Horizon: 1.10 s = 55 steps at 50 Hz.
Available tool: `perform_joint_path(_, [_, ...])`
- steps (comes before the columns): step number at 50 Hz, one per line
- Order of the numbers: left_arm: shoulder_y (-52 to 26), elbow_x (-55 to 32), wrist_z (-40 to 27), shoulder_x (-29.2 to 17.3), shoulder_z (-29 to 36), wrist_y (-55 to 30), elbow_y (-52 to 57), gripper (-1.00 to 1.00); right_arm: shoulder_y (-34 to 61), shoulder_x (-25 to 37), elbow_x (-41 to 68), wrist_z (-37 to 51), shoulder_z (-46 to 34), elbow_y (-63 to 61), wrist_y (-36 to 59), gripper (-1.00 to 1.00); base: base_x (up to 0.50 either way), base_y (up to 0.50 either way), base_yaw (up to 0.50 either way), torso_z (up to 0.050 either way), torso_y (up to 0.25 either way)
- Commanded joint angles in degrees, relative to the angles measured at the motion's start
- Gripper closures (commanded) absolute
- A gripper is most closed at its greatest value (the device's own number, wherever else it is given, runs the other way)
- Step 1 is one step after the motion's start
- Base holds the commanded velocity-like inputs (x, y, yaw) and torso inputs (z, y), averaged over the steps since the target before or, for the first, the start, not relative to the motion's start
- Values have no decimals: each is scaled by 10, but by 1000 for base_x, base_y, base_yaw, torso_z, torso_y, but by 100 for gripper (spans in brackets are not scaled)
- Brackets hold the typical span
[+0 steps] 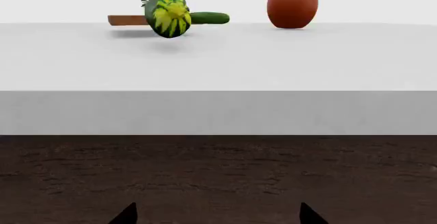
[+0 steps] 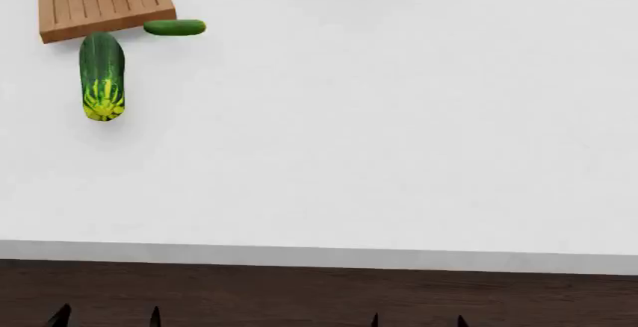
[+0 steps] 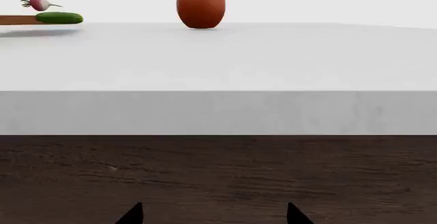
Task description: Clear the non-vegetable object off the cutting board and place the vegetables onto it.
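Pretty quiet so far tbh. Both grippers parked low, down off the near edge of the white table [image 2: 379,155], over the dark wood floor [image 2: 299,293]. Only the black fingertips peeking into the head view: left gripper [image 2: 107,316] and right gripper [image 2: 417,319], tips spread apart with empty space between, pinching nothing. Same story in the wrist views, left gripper [image 1: 218,215] and right gripper [image 3: 215,215] just two dark points wide apart, facing the table's front edge. Everything that matters sitting way across the table, far-left corner, well away from either gripper and closer to the left one's side. Cutting board [image 2: 95,2] up there, cut off by the top of the head view. Radish [image 3: 39,2] lying on the board, pink-red with a white tip, barely poking into the head view at the very top. Large cucumber [image 2: 101,77] off the board, lying on the table with its dark end right at the board's near edge and its yellow-striped end pointing back toward the robot. Small cucumber [image 2: 175,27] also on the table, just beside the board's near right corner, lying crosswise. Further back, a terracotta pot [image 3: 200,4] standing upright, well off to the right of the board.
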Motion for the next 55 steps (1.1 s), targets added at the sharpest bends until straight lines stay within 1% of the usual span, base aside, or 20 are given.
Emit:
perform_joint_path(1, [0,-6,-6,-6,6,0,0,-100,0,5,5,7,-7,0,0,-100,0,0,0,0,0])
perform_joint_path(5, [4,-11,-15,-15,17,5,5,-100,4,12,13,23,-17,1,18,-100,0,0,0,0,0])
perform_joint_path(13, [5,-20,-26,-28,35,6,10,-100,4,25,25,40,-30,6,8,-100,0,0,0,0,0])
perform_joint_path(15, [8,-37,-25,-28,30,12,19,-100,4,27,29,42,-32,7,6,-100,0,0,0,0,0])
perform_joint_path(21, [6,-35,-33,-34,42,12,15,-100,6,32,41,48,-36,12,8,-100,0,0,0,0,0])
perform_joint_path(32, [7,-47,-43,-43,49,15,18,-100,5,41,44,63,-49,-1,17,-100,72,485,0,0,0])
perform_joint_path(51, [7,-56,-59,-55,63,20,19,-100,6,53,57,76,-61,7,3,-100,51,500,0,0,0])
perform_joint_path(55, [9,-56,-63,-59,66,23,23,-100,6,56,59,85,-62,-2,18,-100,0,163,0,0,0])
